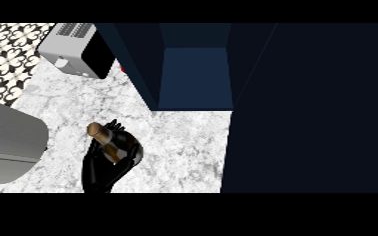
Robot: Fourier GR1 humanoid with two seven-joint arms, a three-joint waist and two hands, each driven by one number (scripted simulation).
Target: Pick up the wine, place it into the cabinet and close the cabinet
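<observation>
Light falls evenly on the pale marbled bench (177, 135), which reads bright, without glare. The open cabinet (193, 75) and its door (303, 110) sit very dark, their detail swallowed. Only faint shadows soften the bench beside the toaster (77, 50).

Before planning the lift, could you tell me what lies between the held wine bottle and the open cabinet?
In the head view, only bare marble counter lies between the wine bottle, held in the left hand, and the open cabinet.

Fingers (111, 152) hide most of the wine bottle (103, 136).
</observation>
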